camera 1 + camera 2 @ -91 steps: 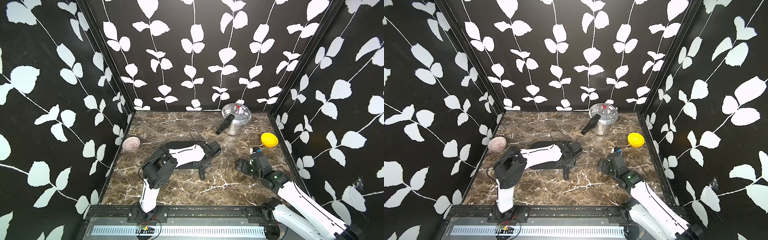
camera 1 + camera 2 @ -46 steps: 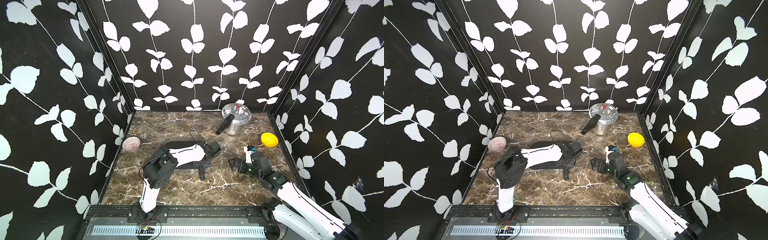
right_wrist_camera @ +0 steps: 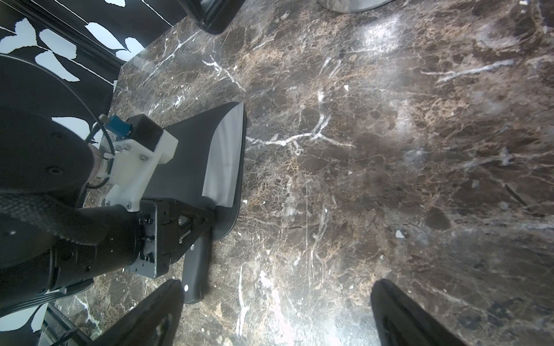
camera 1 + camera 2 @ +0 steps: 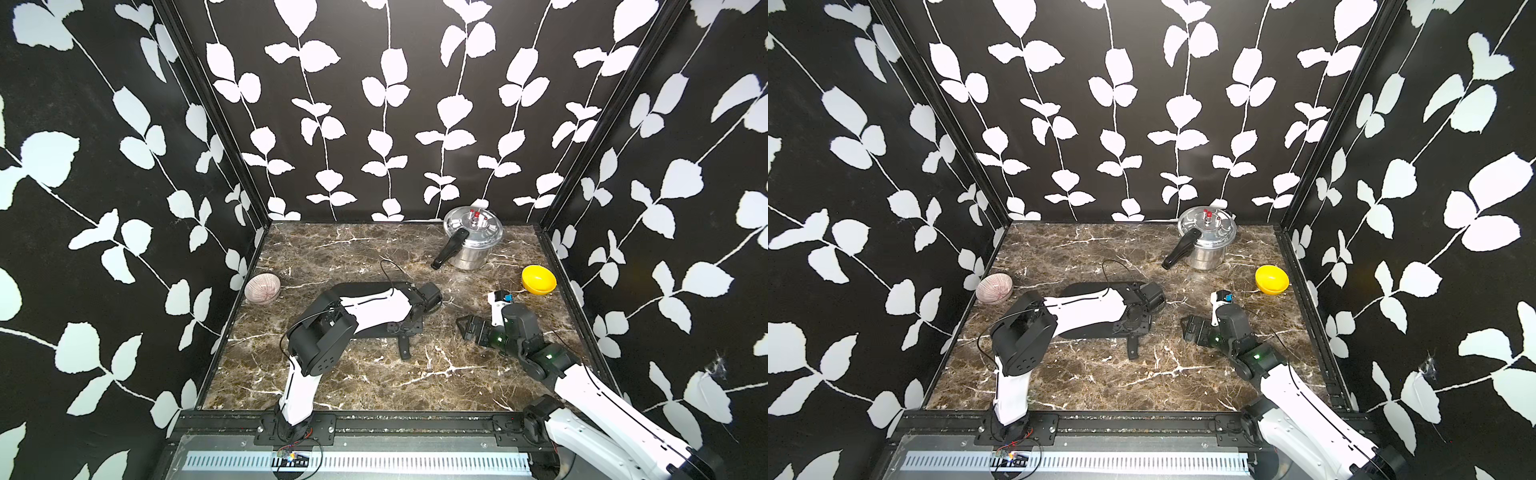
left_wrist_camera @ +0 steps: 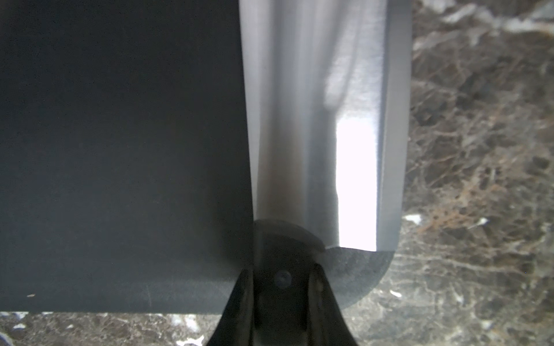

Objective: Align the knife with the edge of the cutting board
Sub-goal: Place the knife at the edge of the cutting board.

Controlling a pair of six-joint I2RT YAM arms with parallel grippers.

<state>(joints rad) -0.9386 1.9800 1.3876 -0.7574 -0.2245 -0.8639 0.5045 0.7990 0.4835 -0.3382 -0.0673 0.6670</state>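
The knife (image 5: pixel 314 119) lies flat on the black cutting board (image 5: pixel 120 149), its silver blade (image 3: pixel 224 158) running along the board's right-hand edge. Its black handle (image 4: pixel 403 348) sticks out past the board's near edge over the marble. My left gripper (image 5: pixel 283 278) is shut on the handle just behind the blade; in both top views it (image 4: pixel 405 328) (image 4: pixel 1131 328) sits at the board's near right corner. My right gripper (image 3: pixel 278 287) hovers open over bare marble to the right of the knife (image 4: pixel 467 328), holding nothing. My left arm hides much of the board (image 4: pixel 361 289).
A steel pot (image 4: pixel 471 237) with a long black handle stands at the back right. A yellow bowl (image 4: pixel 538 279) sits near the right wall and a pink bowl (image 4: pixel 262 287) by the left wall. Patterned walls close in three sides.
My right gripper has shifted a little left toward the knife and its wrist has turned. The left arm, knife and board have not moved.
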